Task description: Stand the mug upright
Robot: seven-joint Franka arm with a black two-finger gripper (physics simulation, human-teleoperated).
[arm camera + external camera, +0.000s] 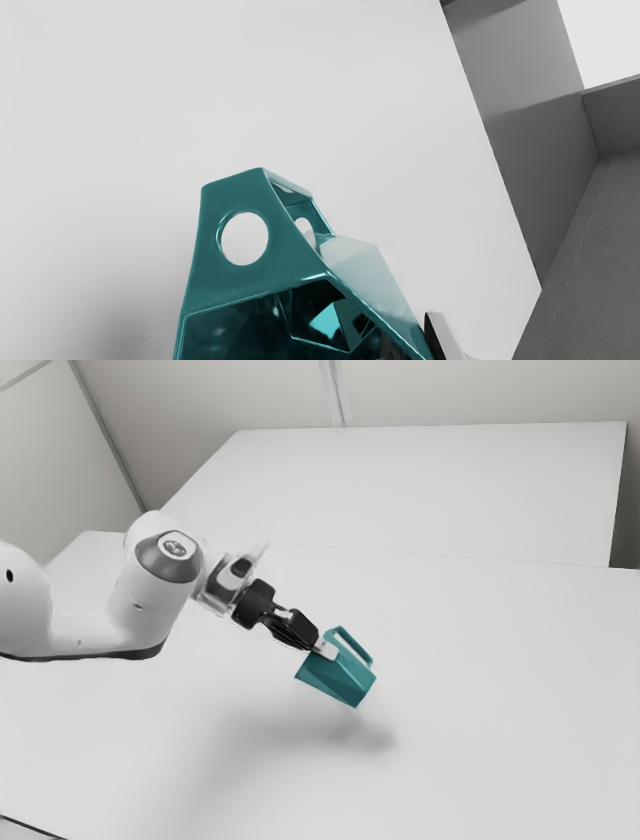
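The black gripper (325, 649) reaches down from the exterior view's upper left, its fingertips against the teal mug (340, 678). The mug is tilted and held off the table, with its shadow beneath and its handle on the upper side. In the wrist view the open mouth of the mug (250, 295) faces the camera, and the handle has a round hole. There the gripper (414, 345) has one fingertip outside the mug wall and a dark shape, seemingly the other finger, inside it. The wall is pinched between them; the fingers are partly hidden.
The white table (500, 710) extends around and below the mug. Behind it, in the exterior view, stands a large pale surface (420, 485). In the wrist view the table's straight edge runs past the mug, with a grey floor (595, 260) beyond it.
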